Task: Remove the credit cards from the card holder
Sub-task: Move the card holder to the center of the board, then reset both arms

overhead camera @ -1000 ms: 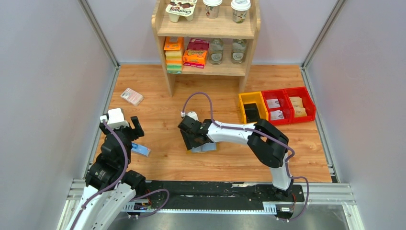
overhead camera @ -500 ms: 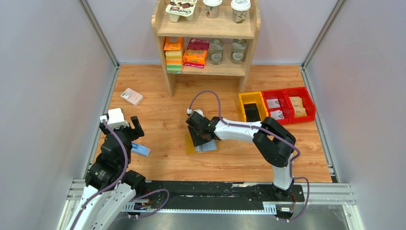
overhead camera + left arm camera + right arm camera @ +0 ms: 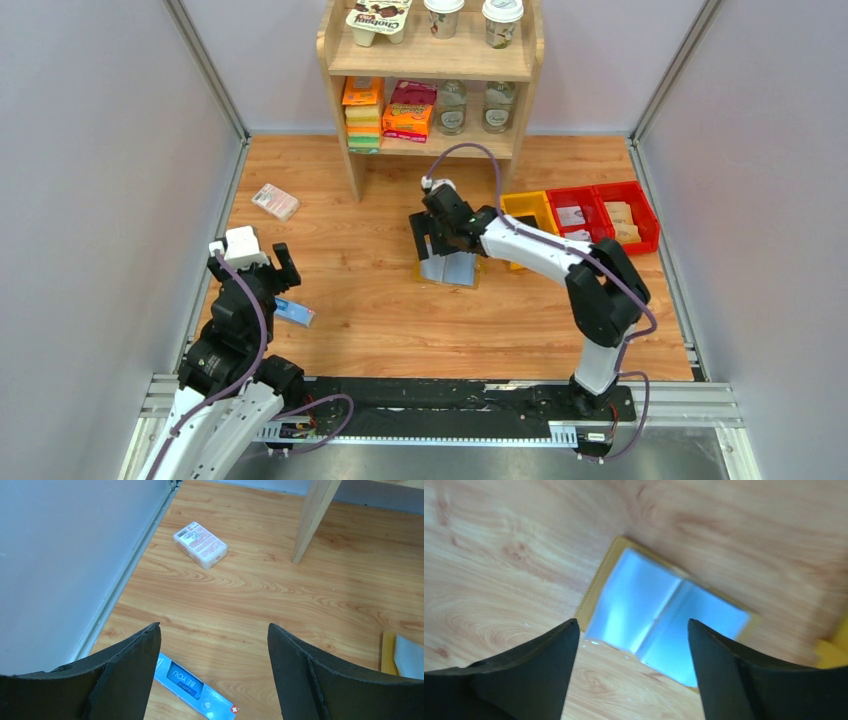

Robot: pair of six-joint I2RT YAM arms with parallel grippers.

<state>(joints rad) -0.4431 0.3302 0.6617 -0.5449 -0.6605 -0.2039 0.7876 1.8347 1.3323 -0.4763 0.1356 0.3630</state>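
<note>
The card holder (image 3: 452, 270) lies open on the wooden floor, tan rim up, with two grey-blue panels showing. In the right wrist view it (image 3: 664, 615) is blurred and sits just beyond my fingertips. My right gripper (image 3: 437, 243) (image 3: 633, 625) hovers over its far edge, open and empty. No separate card shows. My left gripper (image 3: 252, 268) (image 3: 214, 627) is open and empty at the left, above a blue bar (image 3: 192, 684). A tan and pale edge, likely the holder (image 3: 402, 655), shows at the right border of the left wrist view.
A pink-white packet (image 3: 275, 201) (image 3: 200, 544) lies at the far left. A wooden shelf (image 3: 430, 70) with boxes and cups stands at the back. Yellow (image 3: 527, 222) and red bins (image 3: 600, 220) sit right of the holder. The blue bar (image 3: 293, 312) is by my left arm.
My right gripper moved away from me and to the right. The card holder shifted with it towards the yellow bin and now lies open flat. The left arm has not moved.
</note>
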